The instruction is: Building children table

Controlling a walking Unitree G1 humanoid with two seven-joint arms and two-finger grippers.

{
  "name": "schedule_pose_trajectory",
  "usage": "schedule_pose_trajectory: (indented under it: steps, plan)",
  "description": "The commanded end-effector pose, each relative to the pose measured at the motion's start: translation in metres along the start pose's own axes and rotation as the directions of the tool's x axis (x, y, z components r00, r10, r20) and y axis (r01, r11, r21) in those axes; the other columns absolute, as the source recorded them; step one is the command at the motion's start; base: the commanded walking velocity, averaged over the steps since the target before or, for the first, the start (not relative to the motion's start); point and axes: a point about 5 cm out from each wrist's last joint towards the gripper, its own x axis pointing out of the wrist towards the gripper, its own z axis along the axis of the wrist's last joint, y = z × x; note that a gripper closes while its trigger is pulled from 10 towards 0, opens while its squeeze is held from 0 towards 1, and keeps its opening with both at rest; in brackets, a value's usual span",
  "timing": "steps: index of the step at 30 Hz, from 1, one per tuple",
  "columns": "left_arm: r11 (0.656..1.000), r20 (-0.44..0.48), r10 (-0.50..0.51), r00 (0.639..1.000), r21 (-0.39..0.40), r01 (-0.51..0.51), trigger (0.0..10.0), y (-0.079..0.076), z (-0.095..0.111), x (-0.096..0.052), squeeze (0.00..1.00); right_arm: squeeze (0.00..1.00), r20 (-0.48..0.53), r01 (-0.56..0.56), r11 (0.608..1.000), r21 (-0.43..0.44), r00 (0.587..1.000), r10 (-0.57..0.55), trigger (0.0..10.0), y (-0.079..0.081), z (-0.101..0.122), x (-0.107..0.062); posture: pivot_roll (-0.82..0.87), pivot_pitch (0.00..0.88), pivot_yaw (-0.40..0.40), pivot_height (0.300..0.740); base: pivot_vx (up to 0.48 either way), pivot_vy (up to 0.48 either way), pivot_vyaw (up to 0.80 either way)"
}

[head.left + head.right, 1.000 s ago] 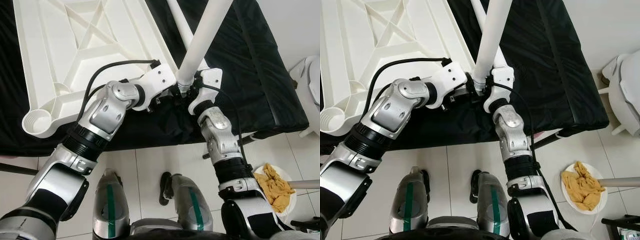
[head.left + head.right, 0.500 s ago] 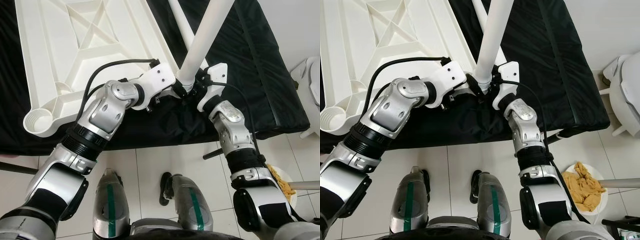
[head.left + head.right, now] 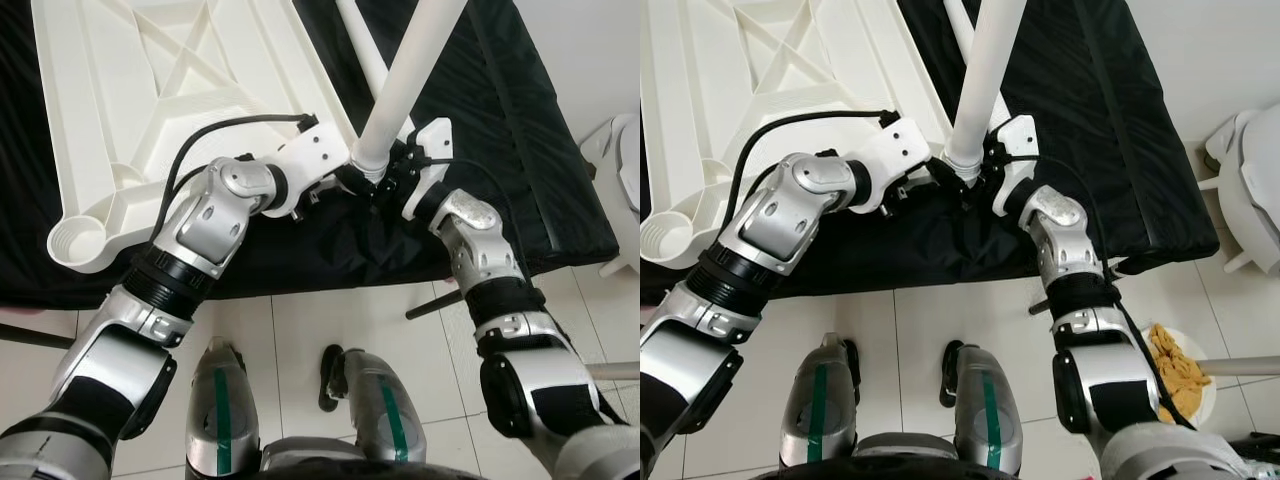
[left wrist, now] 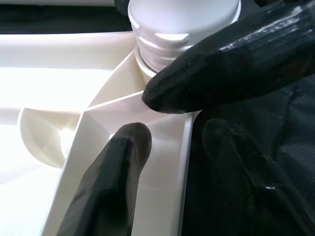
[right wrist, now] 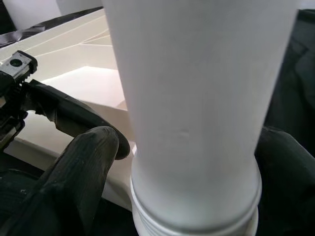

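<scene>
A white plastic tabletop (image 3: 150, 90) lies upside down on a black-covered bench. A white table leg (image 3: 410, 70) stands tilted with its threaded end (image 4: 182, 34) at the tabletop's near right corner. My right gripper (image 3: 388, 182) is shut on the table leg just above the thread, one finger (image 5: 83, 167) on each side of it. My left gripper (image 3: 345, 180) is beside it, open over the tabletop's edge near the corner, with its fingertips (image 4: 128, 142) straddling a rib there. An empty round leg socket (image 3: 75, 243) shows at the near left corner.
A second white leg (image 3: 360, 40) lies on the black cover behind the held one. A white seat (image 3: 625, 170) stands at the right. On the tiled floor are a plate with yellow cloth (image 3: 1180, 370), a dark sandal (image 3: 328, 375) and a black bar (image 3: 430, 300).
My right forearm and elbow have swung out to the right, turning the wrist around the leg's lower end. The left arm and the tabletop have stayed put.
</scene>
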Motion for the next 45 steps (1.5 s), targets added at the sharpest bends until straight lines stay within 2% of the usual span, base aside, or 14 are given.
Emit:
schedule_pose_trajectory:
  steps: [1, 3, 4, 7, 8, 20, 21, 22, 23, 29, 36, 45]
  plan:
    - [1.0, -0.002, 0.014, 1.0, 0.022, -0.014, 10.0, 0.0, 0.001, 0.0, 0.0, 0.0, -0.01, -0.005, 1.0, -0.009, 1.0, 0.005, 10.0, -0.005, -0.001, -0.002, 0.03, 0.055, -0.065, 0.74, 0.0, 0.0, 0.0]
    - [1.0, -0.003, 0.014, 1.0, 0.023, -0.014, 10.0, 0.0, 0.001, 0.0, 0.0, 0.0, -0.016, -0.009, 1.0, -0.015, 1.0, 0.008, 10.0, -0.007, 0.0, -0.002, 0.03, 0.055, -0.063, 0.74, 0.0, 0.0, 0.0]
    - [1.0, -0.002, 0.013, 1.0, 0.024, -0.012, 10.0, 0.0, 0.001, 0.0, 0.0, 0.0, -0.019, -0.016, 1.0, -0.016, 1.0, 0.016, 8.4, -0.009, 0.0, -0.002, 0.03, 0.054, -0.063, 0.74, 0.0, 0.0, 0.0]
    - [1.0, -0.002, 0.011, 1.0, 0.024, -0.011, 10.0, 0.0, 0.001, 0.0, 0.0, 0.0, -0.02, -0.025, 1.0, -0.013, 0.999, 0.025, 8.4, -0.011, -0.001, -0.002, 0.03, 0.054, -0.063, 0.74, 0.0, 0.0, 0.0]
    - [1.0, -0.002, 0.01, 1.0, 0.024, -0.01, 10.0, -0.001, 0.001, 0.0, 0.0, 0.0, -0.022, -0.024, 1.0, -0.012, 0.999, 0.024, 0.0, -0.011, -0.001, -0.002, 0.03, 0.053, -0.064, 0.74, 0.0, 0.0, 0.0]
    - [0.999, -0.004, 0.01, 1.0, 0.03, -0.01, 10.0, 0.0, 0.001, 0.0, 0.0, 0.0, -0.027, -0.025, 1.0, -0.005, 0.999, 0.025, 0.0, -0.01, -0.007, -0.003, 0.04, 0.048, -0.062, 0.74, 0.0, 0.0, 0.0]
    - [0.999, -0.004, 0.01, 1.0, 0.032, -0.01, 10.0, 0.001, 0.001, 0.0, 0.0, 0.0, -0.029, -0.024, 1.0, -0.003, 0.999, 0.023, 1.7, -0.009, -0.008, -0.003, 0.04, 0.043, -0.061, 0.74, 0.0, 0.0, 0.0]
    - [0.999, -0.004, 0.01, 1.0, 0.032, -0.01, 10.0, 0.001, 0.001, 0.0, 0.0, 0.0, -0.029, -0.024, 1.0, -0.003, 0.999, 0.023, 1.7, -0.009, -0.008, -0.003, 0.04, 0.043, -0.061, 0.74, 0.0, 0.0, 0.0]
    - [0.999, -0.004, 0.01, 1.0, 0.033, -0.01, 10.0, 0.001, 0.001, 0.0, 0.0, 0.0, -0.028, -0.016, 1.0, 0.001, 0.999, 0.016, 10.0, -0.009, -0.009, -0.003, 0.04, 0.042, -0.061, 0.74, 0.0, 0.0, 0.0]
    - [0.999, -0.005, 0.007, 1.0, 0.037, -0.007, 10.0, 0.0, 0.001, 0.0, 0.0, 0.0, -0.018, 0.019, 1.0, -0.008, 1.0, -0.019, 10.0, -0.008, -0.008, -0.002, 0.04, 0.037, -0.065, 0.74, 0.0, 0.0, 0.0]
    - [0.999, -0.004, 0.0, 1.0, 0.037, 0.0, 10.0, -0.003, 0.0, 0.001, 0.0, 0.0, -0.022, 0.15, 0.988, -0.039, 0.988, -0.151, 10.0, -0.003, -0.013, -0.001, 0.04, 0.032, -0.07, 0.74, 0.0, 0.0, 0.0]
    - [0.999, -0.008, -0.011, 1.0, 0.036, 0.012, 10.0, -0.007, -0.001, 0.002, 0.0, 0.0, -0.001, 0.241, 0.97, -0.023, 0.97, -0.241, 10.0, 0.009, -0.019, 0.0, 0.04, 0.032, -0.068, 0.74, 0.0, 0.0, 0.0]
